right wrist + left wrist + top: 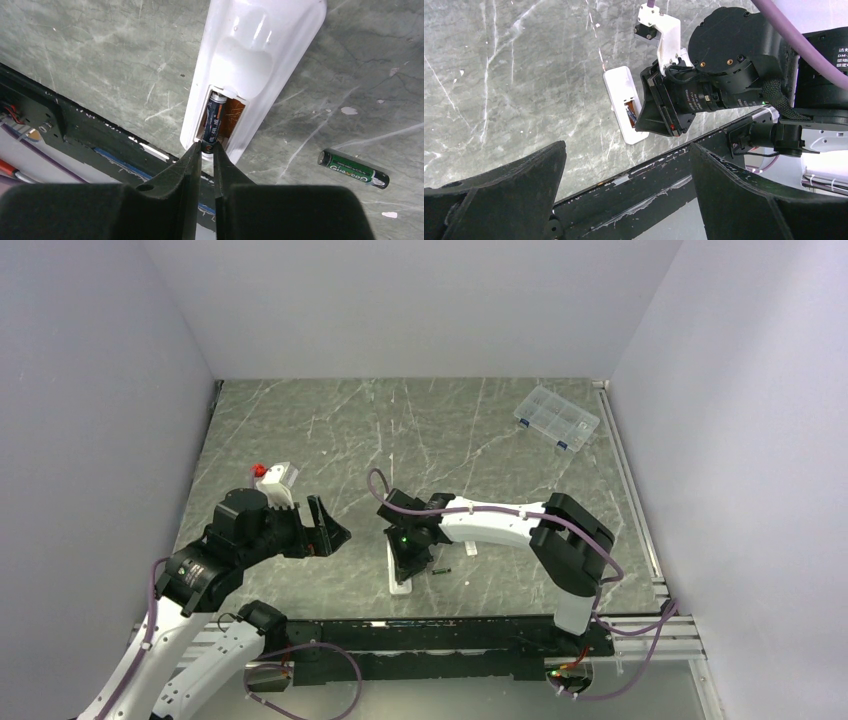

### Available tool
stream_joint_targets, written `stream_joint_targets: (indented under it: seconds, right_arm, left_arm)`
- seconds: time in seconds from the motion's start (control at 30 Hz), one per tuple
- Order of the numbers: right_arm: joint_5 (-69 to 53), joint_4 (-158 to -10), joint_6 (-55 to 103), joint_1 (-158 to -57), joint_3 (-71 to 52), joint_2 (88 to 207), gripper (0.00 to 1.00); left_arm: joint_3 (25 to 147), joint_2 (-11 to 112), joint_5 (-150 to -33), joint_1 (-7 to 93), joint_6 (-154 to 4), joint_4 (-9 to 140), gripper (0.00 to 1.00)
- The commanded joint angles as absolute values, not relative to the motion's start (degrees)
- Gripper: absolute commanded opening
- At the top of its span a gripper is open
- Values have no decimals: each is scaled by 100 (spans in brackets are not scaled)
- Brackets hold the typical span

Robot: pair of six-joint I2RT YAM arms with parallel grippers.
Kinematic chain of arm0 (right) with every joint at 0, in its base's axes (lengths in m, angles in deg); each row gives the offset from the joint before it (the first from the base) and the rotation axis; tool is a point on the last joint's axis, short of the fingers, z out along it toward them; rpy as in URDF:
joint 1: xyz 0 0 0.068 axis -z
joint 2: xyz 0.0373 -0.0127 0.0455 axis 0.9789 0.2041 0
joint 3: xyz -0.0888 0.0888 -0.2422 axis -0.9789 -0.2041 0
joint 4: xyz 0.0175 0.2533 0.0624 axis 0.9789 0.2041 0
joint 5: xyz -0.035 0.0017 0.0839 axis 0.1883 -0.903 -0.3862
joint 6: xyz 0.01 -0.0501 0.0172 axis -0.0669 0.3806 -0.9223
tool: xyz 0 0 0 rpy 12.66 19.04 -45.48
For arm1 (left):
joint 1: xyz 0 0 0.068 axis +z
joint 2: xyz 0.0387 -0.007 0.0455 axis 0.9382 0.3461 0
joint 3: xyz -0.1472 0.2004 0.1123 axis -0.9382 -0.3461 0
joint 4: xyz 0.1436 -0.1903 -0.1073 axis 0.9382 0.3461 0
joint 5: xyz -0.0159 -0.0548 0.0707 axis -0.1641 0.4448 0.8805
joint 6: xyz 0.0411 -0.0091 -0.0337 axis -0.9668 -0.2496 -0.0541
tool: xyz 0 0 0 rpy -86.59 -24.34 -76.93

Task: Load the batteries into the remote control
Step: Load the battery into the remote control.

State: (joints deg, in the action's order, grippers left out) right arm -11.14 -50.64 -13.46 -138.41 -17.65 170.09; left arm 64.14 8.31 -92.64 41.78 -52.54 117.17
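Observation:
The white remote control (260, 60) lies back-up on the marble table with its battery compartment open. One dark battery (215, 117) rests in the left slot, and my right gripper (207, 146) is shut on its near end. A second battery (353, 169), with a green label, lies loose on the table to the right of the remote. From above, the right gripper (410, 550) is over the remote (401, 580) with the loose battery (441, 571) beside it. My left gripper (330, 530) hovers open and empty to the left, seen wide apart in its own view (628, 150).
A clear compartmented plastic box (556, 418) sits at the back right of the table. The black mounting rail (450, 625) runs along the near edge, just below the remote. Grey walls close in the left, back and right sides.

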Motion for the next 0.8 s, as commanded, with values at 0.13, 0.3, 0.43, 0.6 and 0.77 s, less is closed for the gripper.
stream_joint_targets:
  seconds: [0.13,0.3,0.43,0.6,0.77]
  right_arm:
    - [-1054,-5030,-1424,-13825,-1544,17015,21]
    - [-1088,-5083,-1443,-13825,-1566,17003,24]
    - [-1122,-5138,-1468,-13825,-1585,16982,25]
    - [-1141,-5176,-1492,-13825,-1573,16984,25]
    - [-1160,-5201,-1495,-13825,-1541,16985,25]
  left_arm:
    - [6421,809,-9311,4176,-5300,11423,98]
    - [6414,798,-9301,4174,-5299,11414,98]
    - [6413,797,-9306,4172,-5299,11422,98]
    - [6413,797,-9313,4177,-5297,11422,98]
    - [6413,793,-9320,4176,-5293,11411,98]
